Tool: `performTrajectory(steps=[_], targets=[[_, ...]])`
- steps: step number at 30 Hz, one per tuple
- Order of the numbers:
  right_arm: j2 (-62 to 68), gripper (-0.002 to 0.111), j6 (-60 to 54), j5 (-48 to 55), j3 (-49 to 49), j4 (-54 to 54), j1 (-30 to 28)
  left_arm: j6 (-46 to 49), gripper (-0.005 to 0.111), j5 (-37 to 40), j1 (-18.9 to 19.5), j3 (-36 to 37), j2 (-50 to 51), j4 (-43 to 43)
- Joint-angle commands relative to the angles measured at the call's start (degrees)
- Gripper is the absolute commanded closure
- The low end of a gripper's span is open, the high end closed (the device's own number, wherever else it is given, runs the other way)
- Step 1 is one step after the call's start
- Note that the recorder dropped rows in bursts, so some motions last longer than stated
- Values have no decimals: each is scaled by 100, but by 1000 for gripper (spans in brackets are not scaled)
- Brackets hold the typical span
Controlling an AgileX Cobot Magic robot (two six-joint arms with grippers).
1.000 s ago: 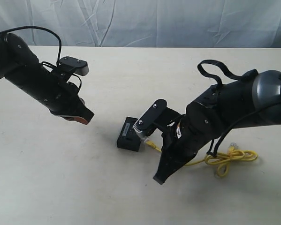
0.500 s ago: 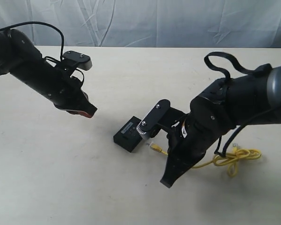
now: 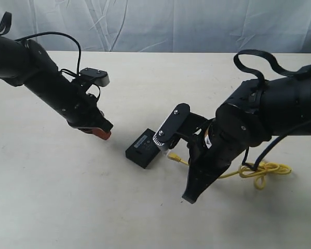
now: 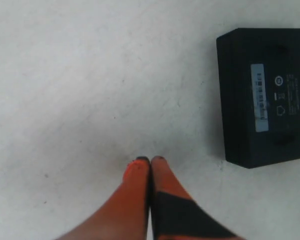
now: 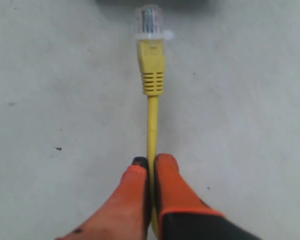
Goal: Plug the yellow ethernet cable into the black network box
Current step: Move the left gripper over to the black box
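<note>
Right claw is gripping the thin bright-yellow ethernet cable, its clear plug stopping just short of the flat black plastic network box, insertion pending; left claw clenched empty.

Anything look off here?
Nothing damaged or spilled. One snag: the right gripper pinches the yellow cable well behind its plug, and the clear tip sits just short of the black box, not seated. Left gripper is shut on nothing.

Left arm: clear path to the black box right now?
Likely yes. Only bare table lies between the left end effector and the black network box; the right end effector, holding the yellow ethernet cable, sits on the box's other side.
</note>
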Motion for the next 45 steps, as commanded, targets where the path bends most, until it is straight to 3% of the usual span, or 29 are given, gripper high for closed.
performTrajectory(steps=[1,9,14,23,31,45], targets=[[197,109,-51,-184,23,-181,68,26,107,210,-38,-19,-1,-3],[306,109,-86,-489,23,-438,68,26,107,563,-38,-19,-1,-15],[306,109,-326,-625,23,-570,68,540,107,818,-38,-19,-1,-54],[306,109,-577,-779,23,-399,68,652,107,594,-38,-19,-1,-352],[306,109,-1091,-351,23,-92,68,1629,107,312,-38,-19,48,-1328],[665,109,-1310,-832,23,366,68,1678,107,276,-38,-19,483,-1849]])
